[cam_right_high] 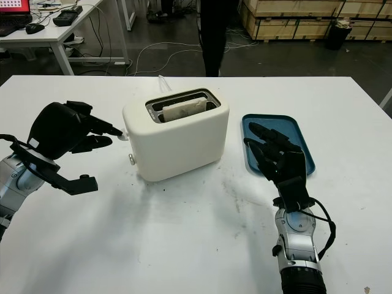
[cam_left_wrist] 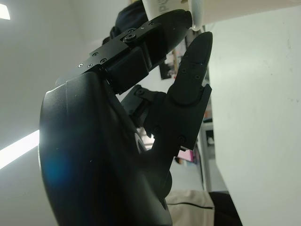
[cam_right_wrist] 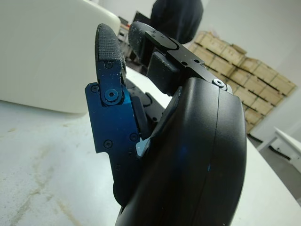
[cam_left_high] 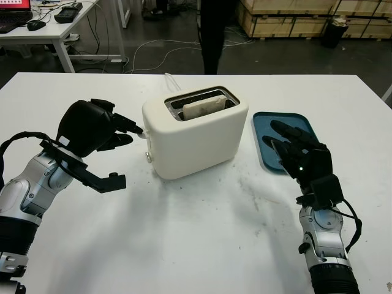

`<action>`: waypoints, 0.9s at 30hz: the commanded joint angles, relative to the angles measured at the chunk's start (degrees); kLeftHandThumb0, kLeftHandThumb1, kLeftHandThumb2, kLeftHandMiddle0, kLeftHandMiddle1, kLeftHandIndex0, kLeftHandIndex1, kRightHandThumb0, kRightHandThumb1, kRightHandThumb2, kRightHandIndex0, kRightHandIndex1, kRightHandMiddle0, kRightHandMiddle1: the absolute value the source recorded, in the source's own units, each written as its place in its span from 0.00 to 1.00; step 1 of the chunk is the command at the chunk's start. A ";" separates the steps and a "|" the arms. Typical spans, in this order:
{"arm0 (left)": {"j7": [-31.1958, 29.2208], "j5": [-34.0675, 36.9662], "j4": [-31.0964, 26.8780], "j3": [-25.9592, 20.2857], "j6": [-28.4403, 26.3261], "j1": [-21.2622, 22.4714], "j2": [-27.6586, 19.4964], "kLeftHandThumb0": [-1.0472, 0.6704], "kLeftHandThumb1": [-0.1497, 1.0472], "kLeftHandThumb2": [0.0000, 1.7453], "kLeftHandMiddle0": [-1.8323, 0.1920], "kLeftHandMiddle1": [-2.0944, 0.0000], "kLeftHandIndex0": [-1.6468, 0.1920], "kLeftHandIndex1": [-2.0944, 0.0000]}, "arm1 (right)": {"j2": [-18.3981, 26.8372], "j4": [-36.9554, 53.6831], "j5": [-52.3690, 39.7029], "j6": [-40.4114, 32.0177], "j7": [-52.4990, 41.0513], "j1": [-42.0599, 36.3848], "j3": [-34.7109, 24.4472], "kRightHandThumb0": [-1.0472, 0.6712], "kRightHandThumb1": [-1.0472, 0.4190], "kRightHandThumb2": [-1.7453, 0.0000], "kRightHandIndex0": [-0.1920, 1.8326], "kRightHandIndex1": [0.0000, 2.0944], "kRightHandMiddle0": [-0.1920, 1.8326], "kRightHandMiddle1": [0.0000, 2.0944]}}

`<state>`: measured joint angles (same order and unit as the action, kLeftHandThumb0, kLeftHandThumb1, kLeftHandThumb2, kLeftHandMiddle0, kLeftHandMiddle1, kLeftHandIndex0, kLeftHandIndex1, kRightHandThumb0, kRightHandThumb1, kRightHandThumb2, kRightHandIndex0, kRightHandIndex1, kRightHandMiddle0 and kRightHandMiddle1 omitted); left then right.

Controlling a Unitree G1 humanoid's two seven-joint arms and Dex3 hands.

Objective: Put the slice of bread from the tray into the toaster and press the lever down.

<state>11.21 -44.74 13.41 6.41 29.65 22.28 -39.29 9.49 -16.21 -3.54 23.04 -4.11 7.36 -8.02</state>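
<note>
A cream toaster [cam_left_high: 196, 131] stands mid-table. The slice of bread [cam_left_high: 205, 108] sits upright in its slot, top edge showing. My left hand [cam_left_high: 131, 133] is at the toaster's left end, nearly closed, with one fingertip [cam_left_wrist: 176, 19] touching the small white lever [cam_left_high: 143, 133]; a second finger [cam_left_high: 122, 139] ends just short of it. The blue tray [cam_left_high: 263, 116] lies to the right of the toaster. My right hand [cam_left_high: 285, 138] is open above the tray's near edge, holding nothing.
The white table [cam_left_high: 202, 233] has free room in front of the toaster. The toaster's white cord [cam_left_high: 168, 79] runs off behind it. A person in dark clothes [cam_left_high: 211, 30] stands past the far edge, with desks, floor cables and wooden crates beyond.
</note>
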 commanded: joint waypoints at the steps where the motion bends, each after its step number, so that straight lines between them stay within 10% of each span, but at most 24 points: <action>1: 1.11 -0.49 0.66 0.61 0.62 1.48 -0.44 0.41 0.78 0.00 0.47 0.17 0.22 0.99 | 0.08 0.46 -0.40 -0.77 -0.26 0.09 -0.32 0.27 0.09 0.90 0.59 0.00 0.54 0.00; 27: 2.06 -0.66 4.33 3.40 2.12 3.60 -0.39 0.41 0.76 0.00 0.46 0.17 0.19 0.99 | 0.02 0.94 0.13 -1.52 0.39 -0.13 -0.26 0.28 0.09 0.90 0.59 0.00 0.54 0.00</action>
<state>13.04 -44.73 17.43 9.09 31.59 25.17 -39.31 9.49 -16.18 -3.47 22.58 -3.91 7.35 -8.04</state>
